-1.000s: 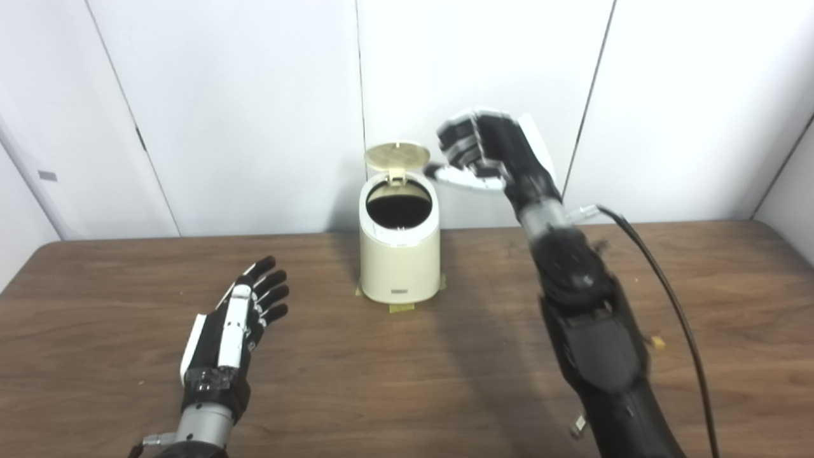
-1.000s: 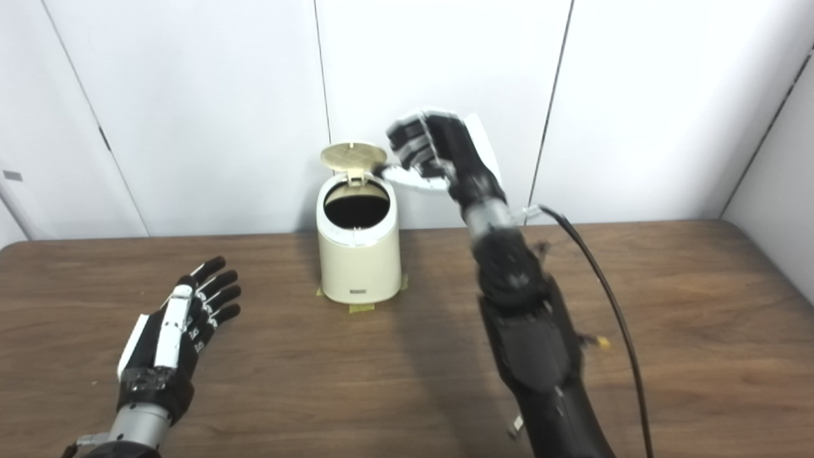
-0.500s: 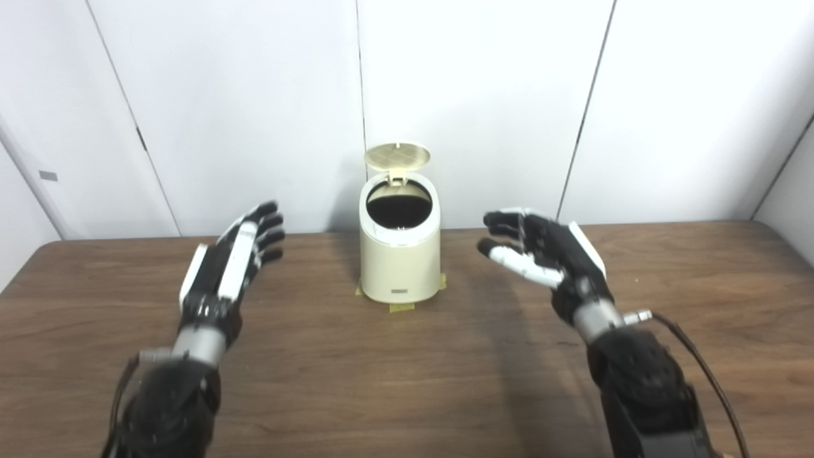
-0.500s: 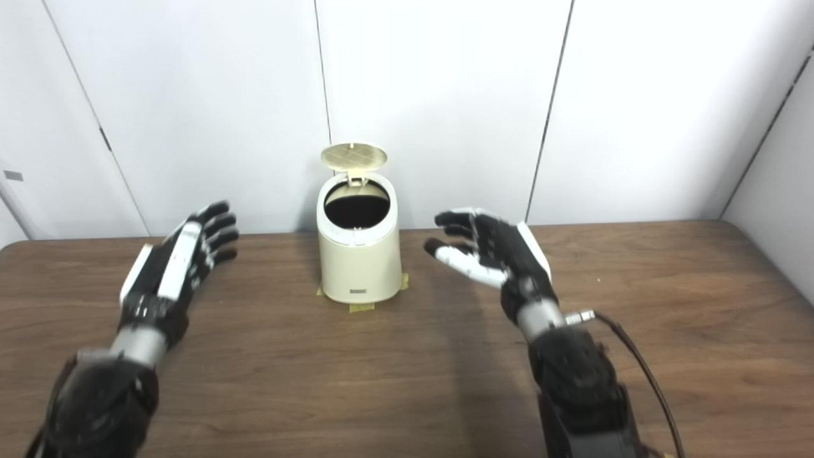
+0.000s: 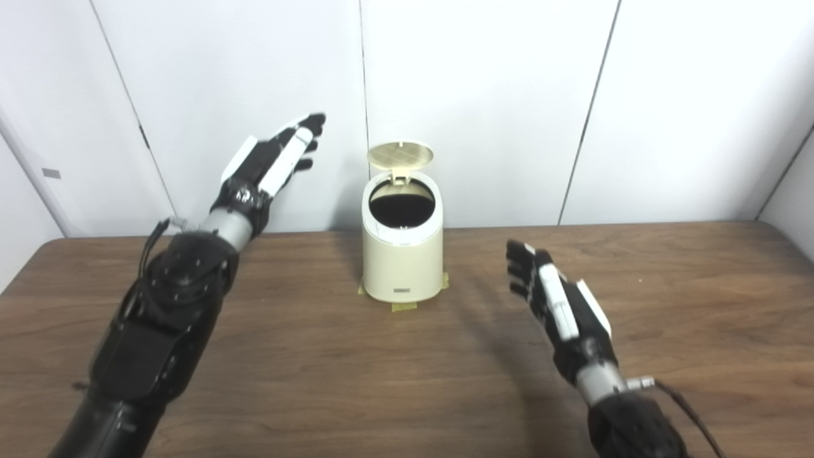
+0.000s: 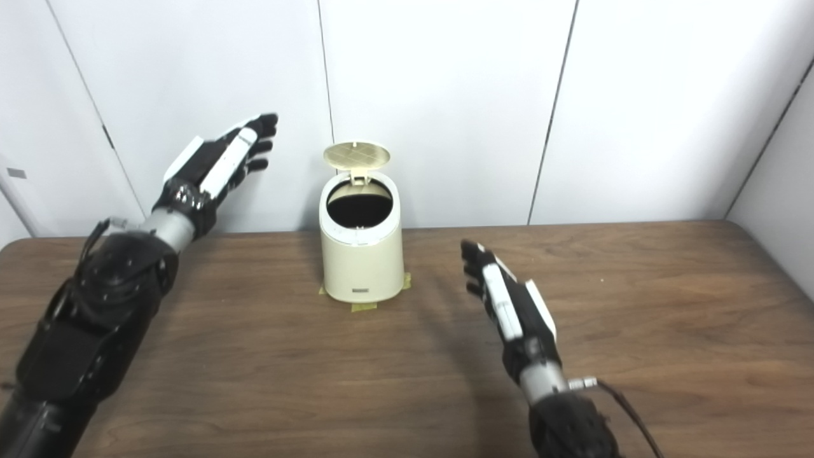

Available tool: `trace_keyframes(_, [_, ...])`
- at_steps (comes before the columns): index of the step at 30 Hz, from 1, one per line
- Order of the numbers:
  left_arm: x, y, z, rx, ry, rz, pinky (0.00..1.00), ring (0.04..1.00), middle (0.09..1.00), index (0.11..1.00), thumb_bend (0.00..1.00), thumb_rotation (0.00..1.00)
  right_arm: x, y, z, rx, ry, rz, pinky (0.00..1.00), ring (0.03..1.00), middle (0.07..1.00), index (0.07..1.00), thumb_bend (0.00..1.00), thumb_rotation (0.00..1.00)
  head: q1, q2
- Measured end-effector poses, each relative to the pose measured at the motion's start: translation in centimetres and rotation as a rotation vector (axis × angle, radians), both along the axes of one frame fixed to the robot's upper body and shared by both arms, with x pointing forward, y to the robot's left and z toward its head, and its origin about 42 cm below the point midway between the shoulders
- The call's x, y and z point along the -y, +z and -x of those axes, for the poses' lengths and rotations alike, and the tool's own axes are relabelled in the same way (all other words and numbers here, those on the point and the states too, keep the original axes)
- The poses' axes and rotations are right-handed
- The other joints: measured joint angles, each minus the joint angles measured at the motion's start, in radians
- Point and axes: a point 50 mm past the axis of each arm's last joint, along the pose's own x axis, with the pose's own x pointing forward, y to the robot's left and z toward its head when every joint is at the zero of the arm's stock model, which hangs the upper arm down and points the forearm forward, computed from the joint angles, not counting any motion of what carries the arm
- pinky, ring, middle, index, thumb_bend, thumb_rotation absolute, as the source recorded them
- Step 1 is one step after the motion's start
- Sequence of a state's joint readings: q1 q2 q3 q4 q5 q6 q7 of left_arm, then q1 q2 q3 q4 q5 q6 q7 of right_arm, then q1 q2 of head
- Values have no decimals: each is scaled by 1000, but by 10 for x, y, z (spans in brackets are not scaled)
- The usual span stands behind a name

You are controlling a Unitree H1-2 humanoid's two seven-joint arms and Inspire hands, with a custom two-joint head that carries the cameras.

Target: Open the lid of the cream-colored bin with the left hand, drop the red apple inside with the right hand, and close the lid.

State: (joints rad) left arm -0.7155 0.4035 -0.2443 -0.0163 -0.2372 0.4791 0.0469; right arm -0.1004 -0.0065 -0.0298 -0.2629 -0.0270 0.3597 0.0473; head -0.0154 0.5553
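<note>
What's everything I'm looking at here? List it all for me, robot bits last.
bin: one, cream, far middle of the table, upright on tape patches
lid: one, cream, hinged up at the bin's back, open
tape patches: yellowish, under the bin's base
table: one, dark wood grain
wall panels: white, behind the table
apple: none visible; the bin's inside looks dark
left robot hand: one, black and white, open, raised left of the lid, not touching it
right robot hand: one, black and white, open, low over the table right of the bin
</note>
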Motion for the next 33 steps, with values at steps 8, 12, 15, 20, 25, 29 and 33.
trace_keyframes(8, [24, 4, -27, -37, -59, -137, 882, 929, 932, 936, 398, 904, 5, -8, 12, 11, -14, -17, 923, 917, 896, 888, 469, 1000, 9, -6])
trace_keyframes(12, [42, 8, -37, -44, -83, -178, 869, 911, 916, 925, 390, 935, 6, -10, 14, 12, -8, -15, 891, 927, 913, 904, 471, 1000, 11, -8])
trace_keyframes(15, [55, 7, -40, -55, -112, -199, 868, 908, 912, 920, 392, 958, 8, -15, 19, -5, -10, -11, 873, 925, 919, 909, 471, 1000, 12, -9])
trace_keyframes(20, [59, 3, -42, -75, -140, -255, 885, 925, 898, 909, 356, 961, 9, -23, 28, -35, -21, -12, 890, 922, 911, 906, 457, 1000, 15, -11])
trace_keyframes(25, [60, 0, -44, -87, -152, -321, 885, 932, 898, 905, 353, 964, 7, -25, 29, -40, -22, -11, 913, 929, 915, 916, 471, 1000, 15, -14])
trace_keyframes(29, [63, 4, -45, -71, -154, -369, 896, 932, 891, 884, 350, 954, 8, -25, 29, -40, -25, -11, 912, 922, 913, 913, 478, 1000, 15, -15])
trace_keyframes(33, [67, 6, -44, -42, -147, -458, 953, 939, 880, 877, 325, 997, 8, -25, 29, -40, -27, -12, 888, 914, 907, 905, 493, 1000, 18, -14])
